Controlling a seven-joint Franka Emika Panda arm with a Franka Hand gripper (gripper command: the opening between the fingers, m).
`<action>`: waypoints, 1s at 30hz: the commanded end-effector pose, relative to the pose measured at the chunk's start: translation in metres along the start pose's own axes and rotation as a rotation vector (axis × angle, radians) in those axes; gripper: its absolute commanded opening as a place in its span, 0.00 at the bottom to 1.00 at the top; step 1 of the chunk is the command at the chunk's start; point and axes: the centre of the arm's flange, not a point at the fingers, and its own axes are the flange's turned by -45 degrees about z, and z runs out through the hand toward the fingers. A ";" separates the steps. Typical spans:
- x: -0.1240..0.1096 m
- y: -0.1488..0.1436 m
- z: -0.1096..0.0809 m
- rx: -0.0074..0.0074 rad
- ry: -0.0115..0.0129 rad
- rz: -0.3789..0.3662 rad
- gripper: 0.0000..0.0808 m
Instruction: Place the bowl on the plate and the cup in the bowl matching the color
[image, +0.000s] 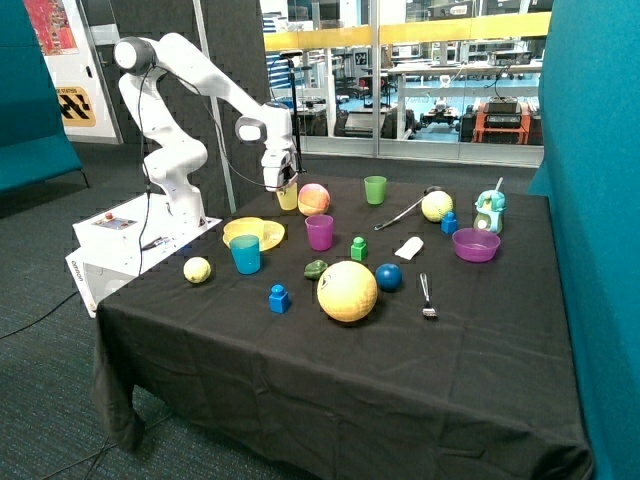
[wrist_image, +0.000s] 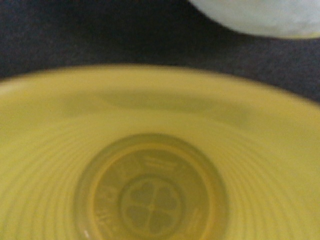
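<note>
**Pale-yellow cup at the gripper, on the far side of the table**

Cup (image: 288, 197), pale yellow and translucent, sits at the lower end of the gripper (image: 284, 184), standing on the black cloth just beside the peach-coloured ball (image: 314, 199). The fingers appear closed around its rim, though the outside view does not show the contact clearly. In the wrist view the cup's interior (wrist_image: 150, 200) fills most of the field: ribbed walls and a round base moulded with a four-leaf clover.

Near edge of the table (image: 330, 380): a large yellow ball (image: 347, 290), a blue block (image: 279, 298), a small yellow ball (image: 197, 269), a dark blue ball (image: 389, 277), a dark green object (image: 316, 268) and a metal utensil (image: 427, 297).

Middle row: a teal cup (image: 245, 254) stands touching or just in front of the yellow bowl (image: 247, 232), which rests on the yellow plate (image: 270, 235). Beside the plate stand a magenta cup (image: 319, 232) and a green block (image: 358, 248); further along lies a white object (image: 409, 248).

Far row: a purple bowl (image: 476, 244), a small blue block (image: 449, 222), a yellow-green ball (image: 437, 206), a teal toy (image: 489, 211), a long-handled utensil (image: 402, 213) and a green cup (image: 375, 189).

The bowl is on the plate; the cup is not yet in the bowl.
</note>
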 end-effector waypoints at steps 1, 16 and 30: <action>0.004 -0.007 -0.012 0.0045 0.0028 -0.004 0.00; 0.011 -0.010 -0.050 0.0044 0.0029 -0.019 0.00; 0.008 0.057 -0.088 0.0046 0.0027 0.062 0.00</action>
